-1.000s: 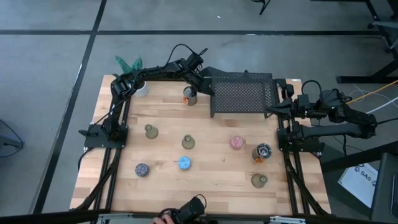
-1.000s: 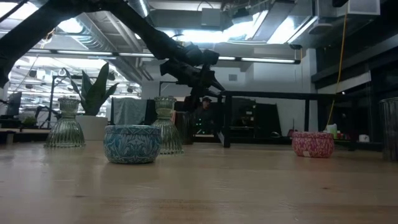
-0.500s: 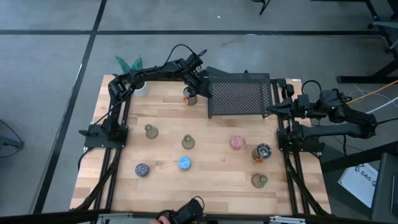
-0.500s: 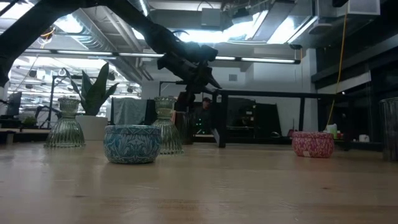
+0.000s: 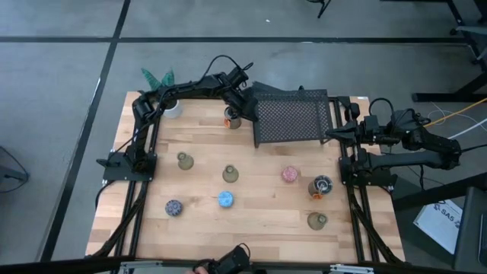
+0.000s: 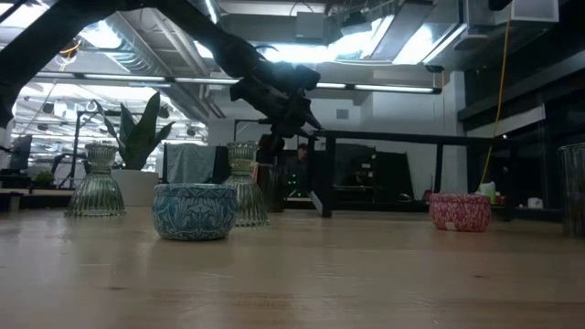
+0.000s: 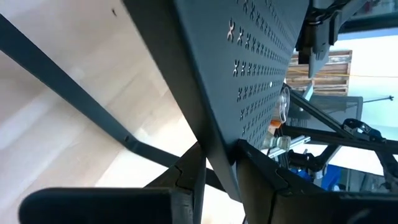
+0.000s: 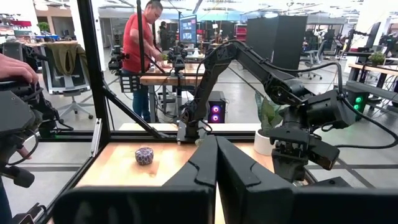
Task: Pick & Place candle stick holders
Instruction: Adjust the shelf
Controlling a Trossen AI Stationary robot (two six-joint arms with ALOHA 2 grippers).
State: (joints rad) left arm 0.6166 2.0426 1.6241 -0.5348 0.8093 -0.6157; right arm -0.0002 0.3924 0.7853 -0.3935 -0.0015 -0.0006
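My left gripper (image 5: 247, 100) is shut on the left edge of the black mesh rack (image 5: 293, 116), which stands tilted at the table's far side. A silvery holder with orange (image 5: 230, 119) stands just left of the rack, under my left arm. The other candle stick holders stand loose on the wood: two olive glass ones (image 5: 183, 160) (image 5: 230, 174), a pink one (image 5: 289, 174), a blue one (image 5: 225, 199), a purple-speckled one (image 5: 173, 207), a second silvery one (image 5: 322, 185) and a third olive one (image 5: 316, 221). My right gripper (image 8: 216, 146) waits shut at the right edge. My left gripper pinches the rim of the rack's perforated top plate (image 7: 214, 158) between its two fingers (image 7: 186, 186), at the middle of the rack's left edge. The fingers come slanting down from the table's left side. The rack sits tilted in the hold, its left leg (image 6: 315, 203) slanting.
A white pot with a green plant (image 5: 165, 91) stands at the far left corner behind my left arm. The right arm's base (image 5: 365, 164) takes the right edge. People work at desks beyond the table in the right wrist view.
My left gripper has drawn the rack a little toward the table's left edge. The rack's left end has come nearer the silvery holder and the rack leans more; its left leg has swung leftward in the low view. The holders have stayed put.
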